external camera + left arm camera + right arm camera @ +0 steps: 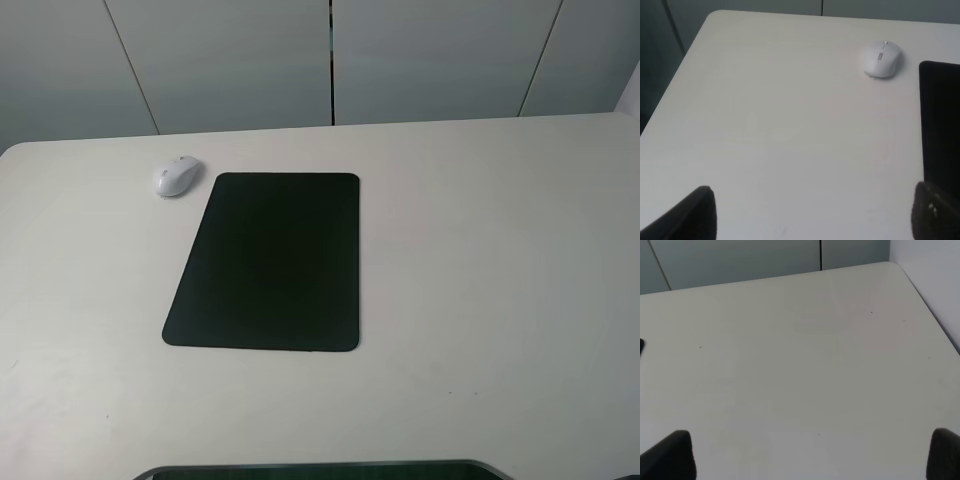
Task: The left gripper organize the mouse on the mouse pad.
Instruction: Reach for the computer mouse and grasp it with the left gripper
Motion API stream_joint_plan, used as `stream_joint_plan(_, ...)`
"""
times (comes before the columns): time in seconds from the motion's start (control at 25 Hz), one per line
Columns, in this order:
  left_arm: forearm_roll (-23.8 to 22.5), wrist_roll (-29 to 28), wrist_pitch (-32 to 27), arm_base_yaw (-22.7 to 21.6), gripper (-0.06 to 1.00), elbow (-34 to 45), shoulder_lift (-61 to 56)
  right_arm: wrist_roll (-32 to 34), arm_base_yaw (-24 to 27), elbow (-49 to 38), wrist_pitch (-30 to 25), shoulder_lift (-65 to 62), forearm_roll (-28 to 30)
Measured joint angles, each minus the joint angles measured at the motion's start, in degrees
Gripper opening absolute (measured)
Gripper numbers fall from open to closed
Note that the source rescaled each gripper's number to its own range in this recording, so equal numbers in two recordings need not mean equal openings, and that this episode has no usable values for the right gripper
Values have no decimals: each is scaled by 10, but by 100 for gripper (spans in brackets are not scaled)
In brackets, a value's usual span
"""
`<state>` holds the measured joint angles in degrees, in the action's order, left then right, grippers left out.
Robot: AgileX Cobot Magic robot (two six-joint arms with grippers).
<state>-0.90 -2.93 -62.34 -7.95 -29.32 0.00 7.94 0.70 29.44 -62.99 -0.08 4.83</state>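
left gripper [815,216]: fingers [692,216] spread wide, nothing held or touched; mouse [882,59] noted well apart from it, laid on the table [500,250] just beside the pad [265,262].

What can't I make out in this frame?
Left gripper: left wrist view, only the fingers' tips show, rest cut by the edge.
Right gripper: right wrist view, the same.
Mouse pad: left wrist view, mostly cut by the edge.
Dark shape: high view, cut by the bottom edge, unidentifiable.

Office-like test room, or a lab desk.
Plain white table [500,250], grey panelled wall [230,60] behind; mouse [177,176] beside black pad [270,262] mark desk use.
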Motion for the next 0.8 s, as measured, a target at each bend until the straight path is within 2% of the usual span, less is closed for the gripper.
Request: stream_joint_plan(0.8, 0, 13, 0, 0, 100, 0, 0, 0, 0, 0, 0, 0, 0)
